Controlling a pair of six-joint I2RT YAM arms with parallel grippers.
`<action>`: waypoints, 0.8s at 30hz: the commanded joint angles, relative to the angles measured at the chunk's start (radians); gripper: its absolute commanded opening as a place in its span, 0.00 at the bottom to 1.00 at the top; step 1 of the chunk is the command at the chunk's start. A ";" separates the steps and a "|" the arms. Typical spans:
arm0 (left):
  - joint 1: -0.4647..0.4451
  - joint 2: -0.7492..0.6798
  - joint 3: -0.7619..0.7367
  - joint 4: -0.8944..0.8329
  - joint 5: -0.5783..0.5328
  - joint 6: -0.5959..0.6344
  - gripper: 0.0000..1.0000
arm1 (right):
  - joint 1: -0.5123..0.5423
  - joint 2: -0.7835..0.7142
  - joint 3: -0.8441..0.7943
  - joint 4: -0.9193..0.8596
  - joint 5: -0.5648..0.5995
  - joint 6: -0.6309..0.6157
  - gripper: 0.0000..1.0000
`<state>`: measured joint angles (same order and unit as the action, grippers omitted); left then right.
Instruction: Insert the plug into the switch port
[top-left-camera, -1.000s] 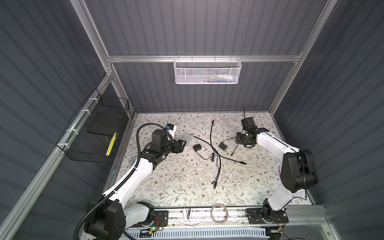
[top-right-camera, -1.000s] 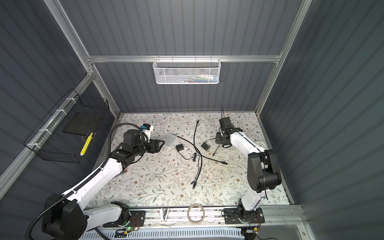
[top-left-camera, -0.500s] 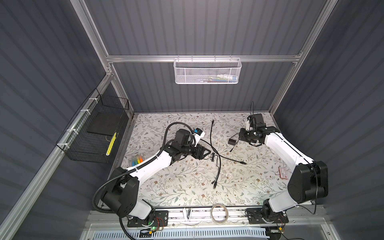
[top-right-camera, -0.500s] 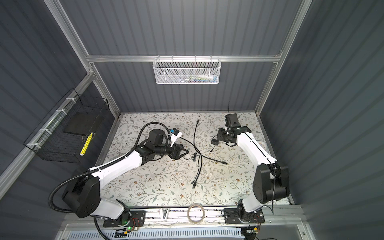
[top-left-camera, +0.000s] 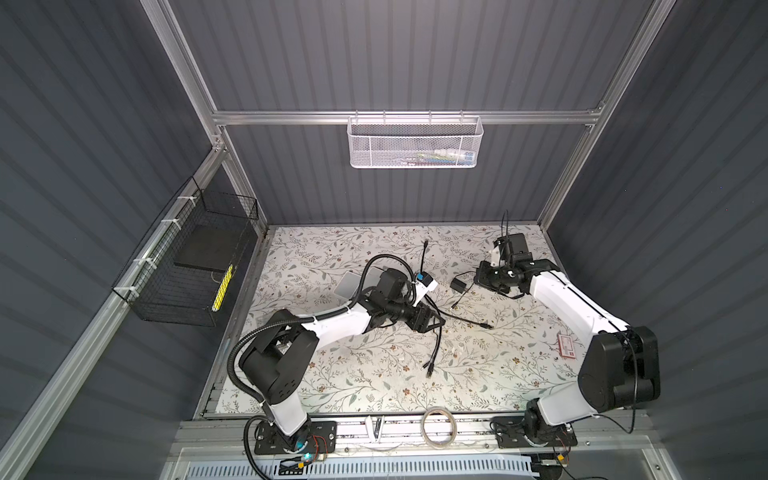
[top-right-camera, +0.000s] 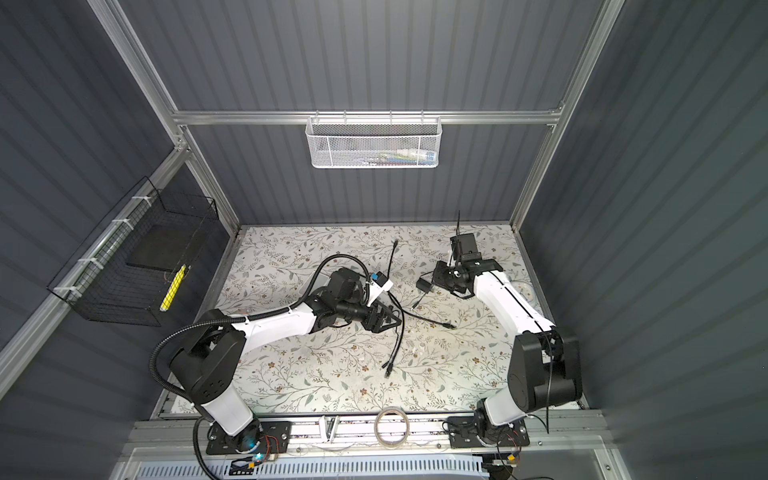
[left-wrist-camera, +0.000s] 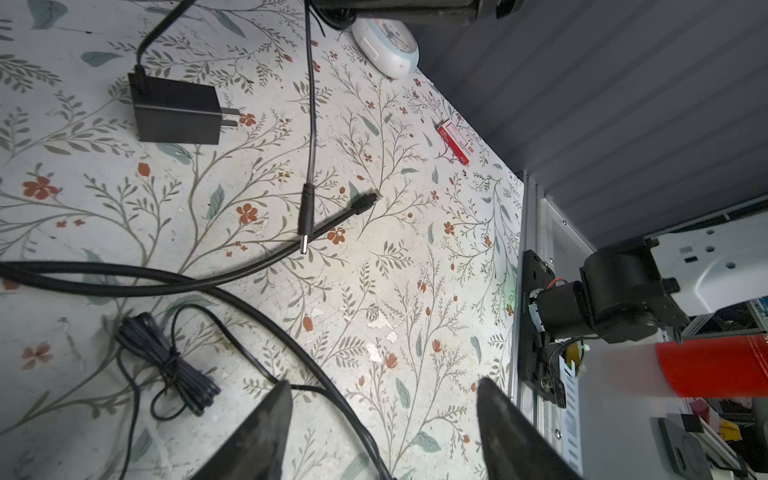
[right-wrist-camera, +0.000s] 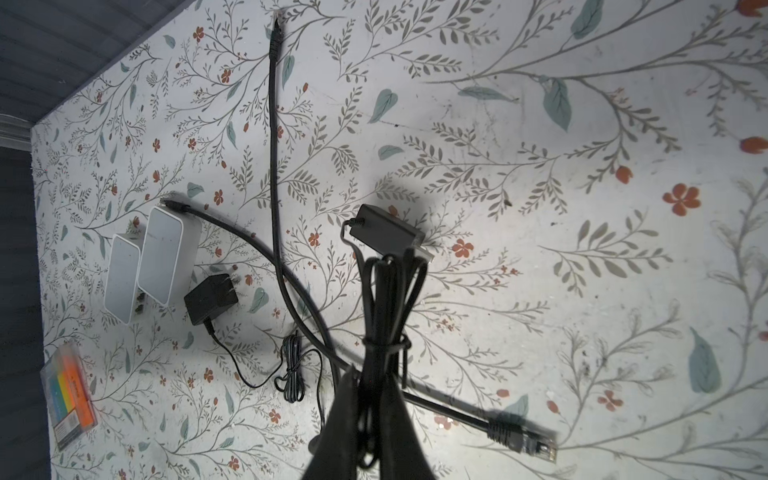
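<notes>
Progress entry: insertion is not yet happening, and by my reading the task is sitting at its pick-up stage. The pair of white rectangular plastic switch boxes is lying on the floral-patterned mat, left of centre toward the far side, partly hidden behind the left arm in both top views. One black cable end is lying against the far end of the larger box; whether it is seated in a port I cannot tell. The thick black Ethernet cable's clear-tipped plug is lying loose on the mat right of centre, with nothing holding it. The left gripper is hovering with its jaws apart and empty over the crossing black cables mid-mat. The right gripper is clamping a tied bundle of thin black cord, and a black boxy power adapter is lying on the mat at the end of that cord. Remaining, as I judge it: grasping a plug, carrying it to the switch, aligning it and pushing it home.
</notes>
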<state>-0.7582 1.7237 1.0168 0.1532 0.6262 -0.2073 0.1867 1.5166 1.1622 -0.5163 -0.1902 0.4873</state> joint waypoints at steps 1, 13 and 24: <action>-0.010 0.033 0.038 0.046 0.011 -0.009 0.68 | -0.003 -0.030 -0.021 0.019 -0.032 0.017 0.00; -0.027 0.163 0.095 0.129 0.005 -0.014 0.53 | -0.003 -0.068 -0.048 0.011 -0.052 0.016 0.00; -0.036 0.225 0.136 0.144 0.030 -0.017 0.33 | -0.003 -0.052 -0.041 0.004 -0.054 0.011 0.00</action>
<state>-0.7868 1.9308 1.1210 0.2832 0.6331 -0.2226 0.1864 1.4685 1.1233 -0.5022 -0.2382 0.4976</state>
